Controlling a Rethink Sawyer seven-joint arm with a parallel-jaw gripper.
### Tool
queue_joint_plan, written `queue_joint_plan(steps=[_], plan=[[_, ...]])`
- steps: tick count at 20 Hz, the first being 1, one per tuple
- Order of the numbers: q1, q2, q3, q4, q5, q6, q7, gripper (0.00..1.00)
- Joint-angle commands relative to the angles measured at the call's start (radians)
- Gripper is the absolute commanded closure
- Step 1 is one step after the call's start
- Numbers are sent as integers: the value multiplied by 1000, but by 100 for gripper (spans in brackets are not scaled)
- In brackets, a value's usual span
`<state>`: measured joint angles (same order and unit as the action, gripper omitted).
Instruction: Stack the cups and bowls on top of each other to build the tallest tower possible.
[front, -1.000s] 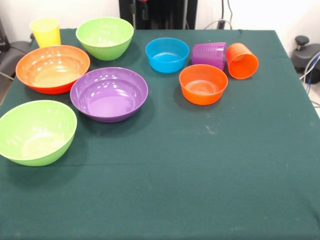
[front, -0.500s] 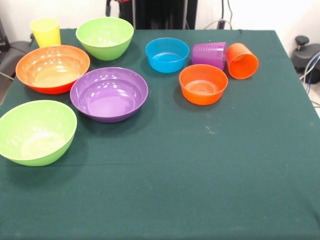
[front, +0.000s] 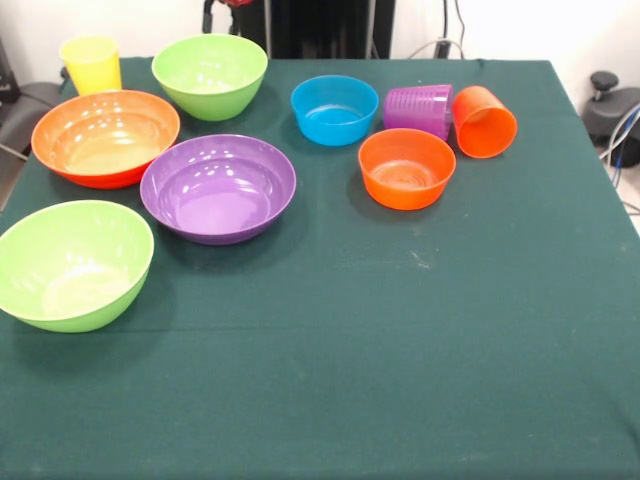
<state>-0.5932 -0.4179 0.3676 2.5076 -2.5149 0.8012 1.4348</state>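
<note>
Since no cups or bowls (front: 218, 188) are stacked yet, task's at zero w/ everything left; claw is only partly visible at the top edge, behind the far green bowl, so its state can't be told.

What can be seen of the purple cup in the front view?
The purple cup is a small, ribbed, see-through plastic tumbler. It lies tipped over on the green tablecloth, not upright, near the table's far edge. It sits between the small blue bowl and the orange cup, which also lies on its side and looks to be touching it. The small orange bowl sits just in front of it. Nothing is stacked on or in it.
</note>
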Motion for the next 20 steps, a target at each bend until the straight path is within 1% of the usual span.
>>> queue_joint_plan(steps=[1,4,13,20], plan=[[0,155,32,68,-30,-73,40,0],[10,161,38,73,-27,-62,49,0],[9,164,67,108,-26,-23,68,0],[21,140,114,177,-3,42,100,0]])
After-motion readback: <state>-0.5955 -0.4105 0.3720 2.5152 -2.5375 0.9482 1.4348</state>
